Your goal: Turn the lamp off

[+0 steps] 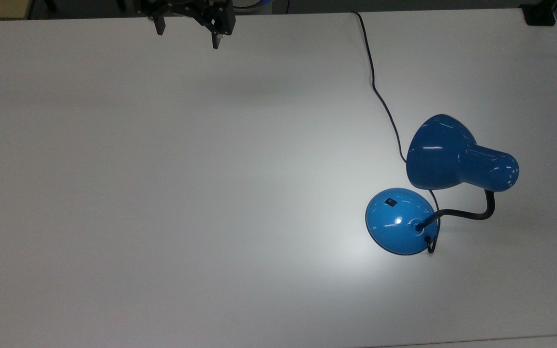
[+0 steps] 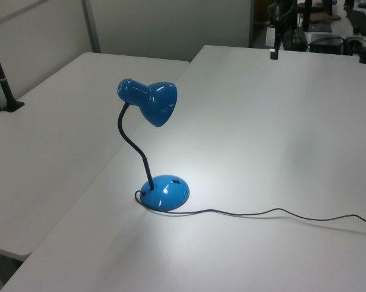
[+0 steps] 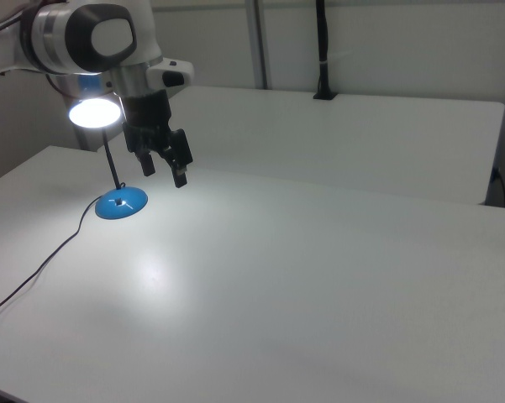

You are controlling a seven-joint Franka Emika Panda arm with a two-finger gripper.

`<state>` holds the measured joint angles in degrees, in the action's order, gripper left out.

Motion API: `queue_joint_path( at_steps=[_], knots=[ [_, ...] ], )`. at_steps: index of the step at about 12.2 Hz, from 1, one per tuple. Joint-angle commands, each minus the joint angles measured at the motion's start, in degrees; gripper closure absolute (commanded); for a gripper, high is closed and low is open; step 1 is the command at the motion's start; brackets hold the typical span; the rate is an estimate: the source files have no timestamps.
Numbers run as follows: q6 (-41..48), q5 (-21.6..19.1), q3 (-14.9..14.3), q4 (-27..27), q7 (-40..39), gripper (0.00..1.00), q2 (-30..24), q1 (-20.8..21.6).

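One lamp [image 1: 445, 183], one gripper [image 1: 187, 37], two white tables side by side.

Lamp: stands on the table at about 4 o'clock in the top view, well apart from the gripper. Glossy blue bell-shaped shade [image 1: 440, 152], long axis running across the top view, mouth toward 9 o'clock and tilted down; lit, throwing a bright patch on the tabletop. Curved black gooseneck [image 2: 131, 143]. One round domed blue base [image 1: 401, 221] with one small black switch [image 1: 391, 202] on its upper side. One thin black cord [image 1: 380, 92] trailing toward 12 o'clock in the top view.

Gripper: black, two fingers, at 11 o'clock in the top view, above the table's far edge; jaws spread wide, holding nothing.

Tables: matte, flat, smooth.
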<state>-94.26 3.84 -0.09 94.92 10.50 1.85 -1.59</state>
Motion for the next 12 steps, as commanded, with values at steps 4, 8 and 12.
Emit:
queue_joint_path(
  at_steps=[4, 8, 12],
  knots=[
    [1.10, -1.12, 0.18, -1.31, 0.84, 0.00, 0.53, -0.26],
    [1.19, -1.12, 0.18, -1.58, 0.84, 0.53, 0.97, 0.01],
    [-1.00, -1.12, -0.53, -1.49, -8.10, 1.00, 2.28, 2.71]
  ],
)
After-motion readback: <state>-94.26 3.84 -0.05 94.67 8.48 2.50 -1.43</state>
